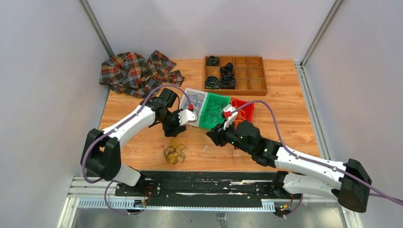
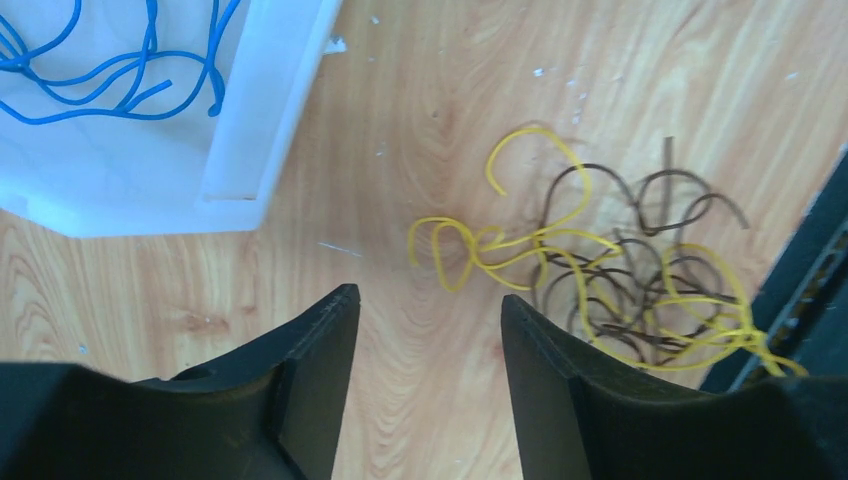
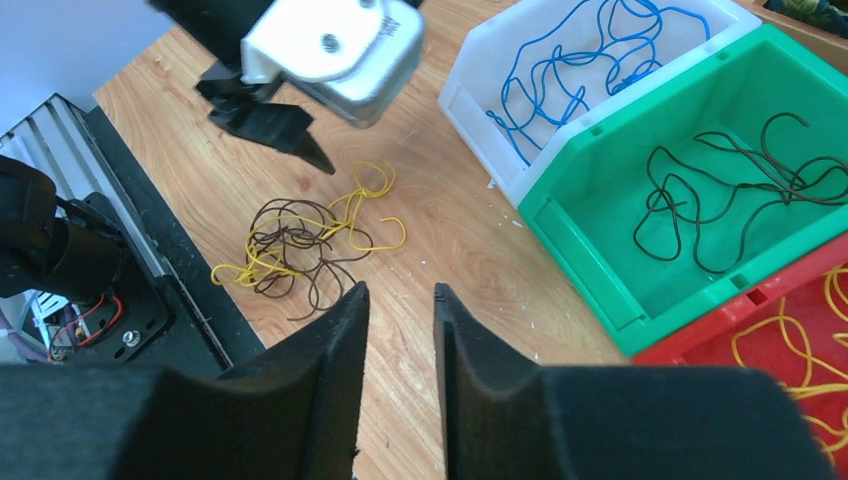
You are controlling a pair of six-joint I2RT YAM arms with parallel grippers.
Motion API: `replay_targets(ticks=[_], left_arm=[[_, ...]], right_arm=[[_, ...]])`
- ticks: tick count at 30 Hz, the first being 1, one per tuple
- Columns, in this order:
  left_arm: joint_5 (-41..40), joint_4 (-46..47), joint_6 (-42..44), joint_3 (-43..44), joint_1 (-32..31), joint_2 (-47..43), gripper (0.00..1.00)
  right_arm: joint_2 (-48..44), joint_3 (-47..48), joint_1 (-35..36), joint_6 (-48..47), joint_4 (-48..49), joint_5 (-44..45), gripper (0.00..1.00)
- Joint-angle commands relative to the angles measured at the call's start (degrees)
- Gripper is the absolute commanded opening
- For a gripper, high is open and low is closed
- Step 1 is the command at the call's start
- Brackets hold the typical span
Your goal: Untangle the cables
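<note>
The tangled cables [image 1: 175, 153] are a small clump of yellow and dark brown-black strands lying on the wooden table near its front edge. In the left wrist view the cables [image 2: 620, 280] lie ahead and to the right of my left gripper [image 2: 430, 300], which is open and empty above bare wood. In the top view the left gripper [image 1: 171, 130] hovers just behind the clump. My right gripper [image 3: 400, 293] is open by a narrow gap with nothing between its fingers. It stands right of the cables [image 3: 305, 235], apart from them.
Behind the grippers stand three bins: a white bin [image 3: 470, 105] with a blue cable [image 3: 590, 60], a green bin [image 3: 580, 255] with a black cable [image 3: 740, 190], and a red bin [image 3: 720, 345] with yellow strands. A wooden compartment tray [image 1: 254, 88] and a plaid cloth [image 1: 138, 71] lie at the back.
</note>
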Motion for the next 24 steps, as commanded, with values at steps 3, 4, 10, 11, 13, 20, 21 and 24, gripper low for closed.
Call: replay_targets(ticks=[3,4,10,11,13,20,21,24], left_arm=[[0.5,-1.0,8.8,3.9,1.9,7.5,0.62],[1.5,-2.0,10.3,4.0,1.9,8.0,0.62],[2.8,-2.3,14.7,2.6,1.9,11.0,0.62],[2.4,-1.0,13.7,2.4,1.9,11.8,0.62],[1.5,2.2,11.7,2.0,1.9,13.1,0.61],[1.5,6.7,8.7,1.9,1.9,15.3,0.43],[1.8,5.8,8.6,2.3,1.9,15.3,0.36],[3.5,1.6,8.2,3.3,1.9,13.9,0.13]], right_arm=[[-5.9,0.0,-0.4,-0.9,-8.0,0.5,0.37],[-6.7,0.0,-0.4,-1.0,-9.1,0.4,0.38],[-10.8,-0.3,-0.4,-0.6,-14.3,-0.6,0.40],[-11.4,-0.5,-0.4,-0.1,-14.5,-1.0,0.40],[-12.2,-0.6,-0.4,0.5,-15.0,-1.9,0.38],[-13.1,-0.1,-0.4,1.7,-17.2,-4.3,0.35],[-13.2,0.0,-0.4,1.7,-17.3,-4.5,0.34],[-13.5,0.1,-0.4,2.0,-17.0,-5.1,0.30]])
